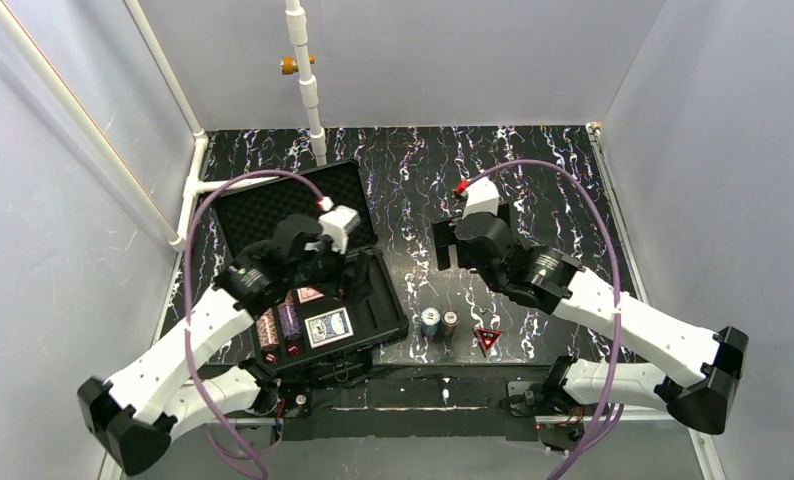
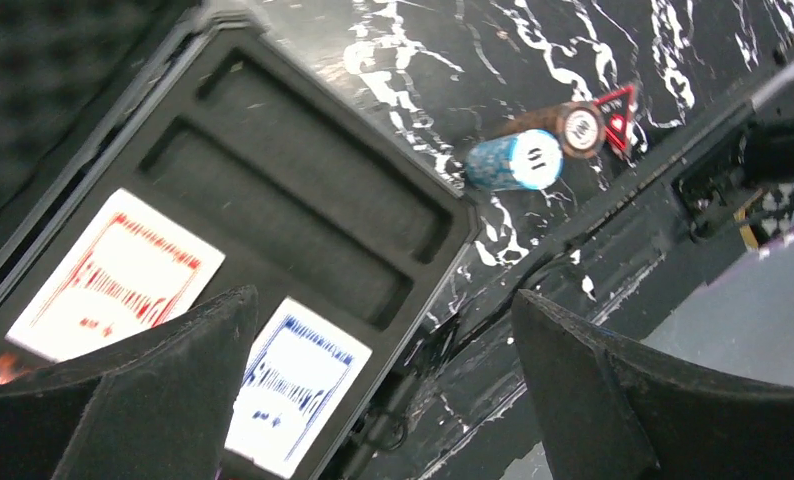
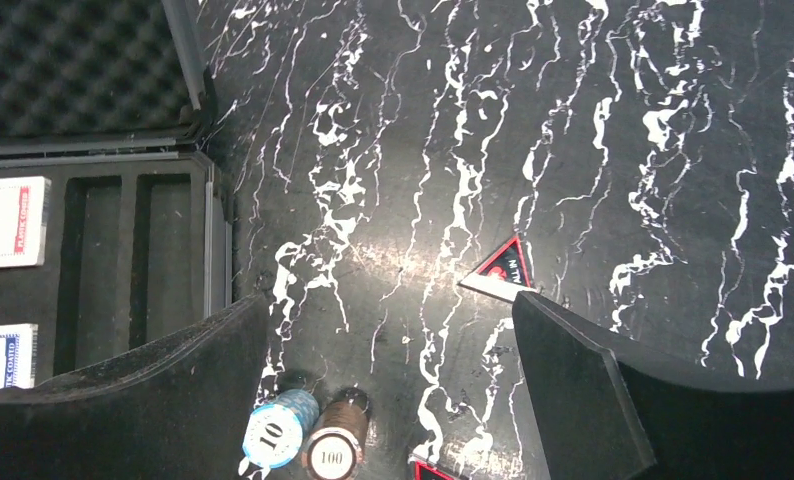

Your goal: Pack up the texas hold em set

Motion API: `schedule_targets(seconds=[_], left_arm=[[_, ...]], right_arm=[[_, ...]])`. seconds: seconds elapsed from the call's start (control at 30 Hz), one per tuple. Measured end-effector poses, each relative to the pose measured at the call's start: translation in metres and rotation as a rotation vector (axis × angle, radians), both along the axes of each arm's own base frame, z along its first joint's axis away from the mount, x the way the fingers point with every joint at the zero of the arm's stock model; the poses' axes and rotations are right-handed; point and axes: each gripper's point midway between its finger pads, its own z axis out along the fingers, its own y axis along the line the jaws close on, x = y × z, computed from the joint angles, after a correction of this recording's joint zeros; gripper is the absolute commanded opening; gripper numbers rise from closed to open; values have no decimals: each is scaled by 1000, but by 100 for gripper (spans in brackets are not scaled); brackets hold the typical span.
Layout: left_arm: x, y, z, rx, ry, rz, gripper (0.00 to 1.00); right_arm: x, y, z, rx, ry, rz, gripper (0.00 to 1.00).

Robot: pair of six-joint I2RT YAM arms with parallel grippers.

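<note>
The black case lies open at the left, its foam lid [image 1: 273, 205] laid back and its slotted tray [image 1: 378, 290] in front. In the tray are a red deck [image 2: 113, 275], a blue deck [image 2: 293, 385], chip stacks [image 1: 278, 327] and two empty slots [image 2: 303, 215]. On the table stand a blue chip stack [image 1: 430, 321] and a brown one [image 1: 450, 322], with a red triangle [image 1: 487, 339] beside them. The right wrist view shows a second red triangle [image 3: 503, 268]. My left gripper [image 1: 325, 268] hangs open over the tray. My right gripper [image 1: 456, 245] is open above the table. I see orange discs in the tray.
A white pipe [image 1: 308, 90] stands at the back, and another runs along the left wall. Purple cables loop over both arms. A black mounting plate [image 1: 443, 385] lies along the near edge. Grey walls enclose the marbled table.
</note>
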Motion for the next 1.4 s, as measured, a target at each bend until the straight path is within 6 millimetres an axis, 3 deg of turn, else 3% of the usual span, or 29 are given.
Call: schedule_targets(seconds=[0.3, 0.67, 1.07, 1.4], left_arm=[[-10, -88, -35, 52, -25, -310, 86], [-23, -149, -75, 174, -67, -568, 78], [-19, -165, -118, 272, 7, -617, 73], [-21, -170, -123, 309, 22, -630, 63]], right_arm=[[-2, -28, 25, 42, -56, -54, 98], [-11, -45, 49, 85, -101, -50, 98], [-14, -47, 53, 86, -104, -38, 98], [-14, -46, 53, 74, -104, -22, 99]])
